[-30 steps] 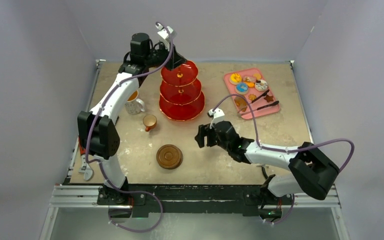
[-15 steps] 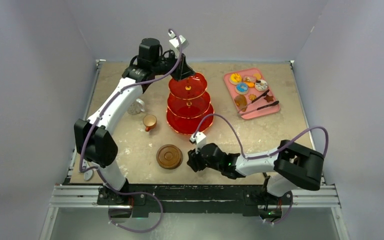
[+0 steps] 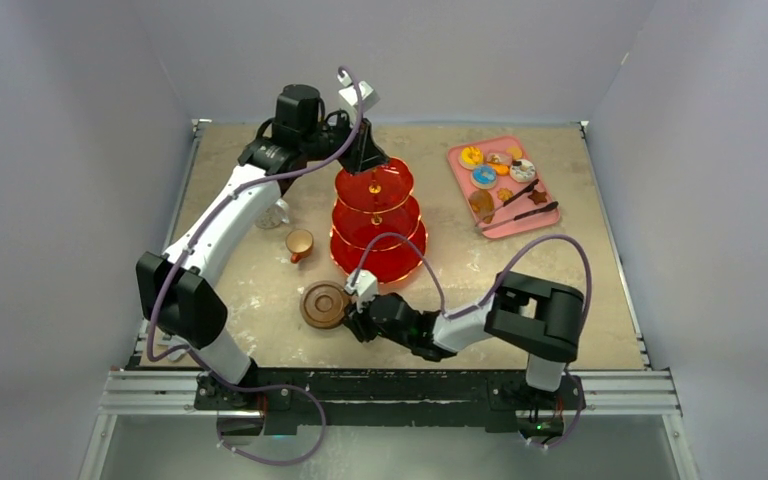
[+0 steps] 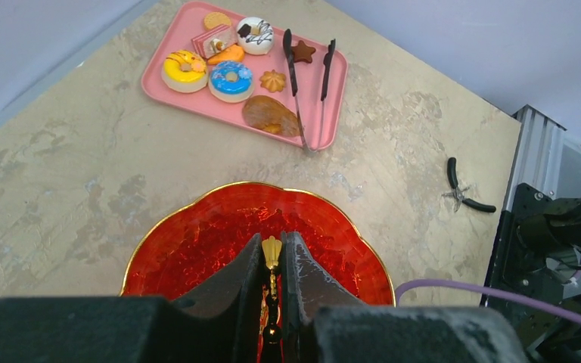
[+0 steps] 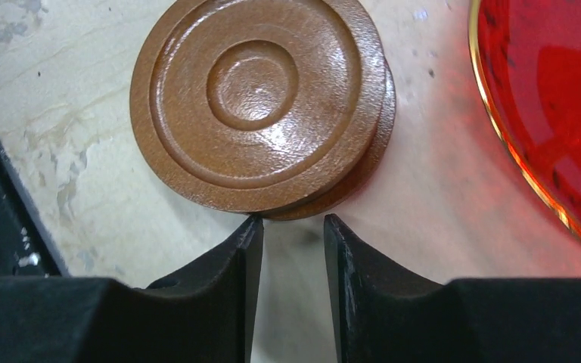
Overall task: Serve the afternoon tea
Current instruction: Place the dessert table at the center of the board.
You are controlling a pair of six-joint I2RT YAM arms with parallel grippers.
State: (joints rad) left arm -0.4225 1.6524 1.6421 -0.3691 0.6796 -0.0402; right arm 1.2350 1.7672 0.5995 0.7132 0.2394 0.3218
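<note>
Saucer pickup seems in hand: left gripper (image 4: 274, 265) clamps gold handle (image 4: 271, 249) of stand (image 3: 375, 225); right gripper (image 5: 293, 227), jaws ajar at rim of saucer (image 5: 253, 83) beside stand, likely closes next.

Pink tray (image 4: 310, 91) sits on the beige mottled table (image 4: 424, 113), black tongs (image 4: 293, 83) lying across it. Little black-handled pliers (image 4: 465, 195) lie near the table's edge.

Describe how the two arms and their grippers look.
The left arm and right arm match: white links between bulky black joint housings. A purple cable loops along each. The left gripper and right gripper each have two matte black fingers tapering to blunt tips.
</note>
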